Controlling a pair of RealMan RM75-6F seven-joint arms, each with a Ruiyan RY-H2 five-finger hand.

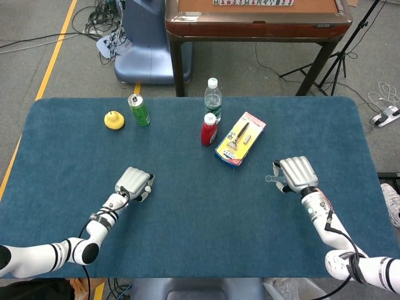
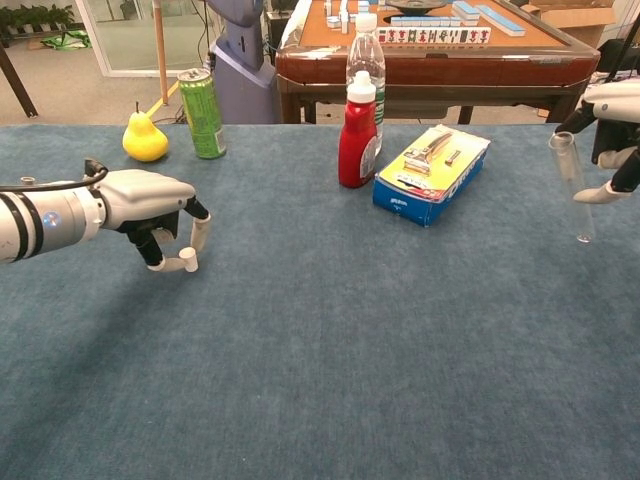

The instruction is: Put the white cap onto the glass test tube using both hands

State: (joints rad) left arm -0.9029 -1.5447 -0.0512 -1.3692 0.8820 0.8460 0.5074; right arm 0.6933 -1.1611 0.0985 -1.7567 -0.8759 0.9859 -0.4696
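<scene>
**Bringing the cap and the tube together**

Our left hand (image 2: 150,215) pinches the white cap (image 2: 189,262) between thumb and a fingertip, low over the blue surface (image 2: 330,350). Our right hand (image 2: 615,130) grips the glass test tube (image 2: 572,185) near its top, far over on the other side. The tube hangs almost straight up and down, open end up. The cap and the tube are well apart.

We think the next job is to move both hands toward the middle. We should keep the tube upright and steady, then turn the cap so its hollow side faces the tube's mouth. We should push gently, because glass can break and the little cap can slip out.

The tube is clear, smooth and round like a thin stick. The cap is tiny, white and shaped like a short drum. The surface looks like soft, fuzzy cloth.

Behind, there is a yellow pear (image 2: 144,140), a shiny green can (image 2: 202,113), a red bottle (image 2: 357,140), a clear water bottle (image 2: 366,60) and a flat box (image 2: 432,175).
</scene>
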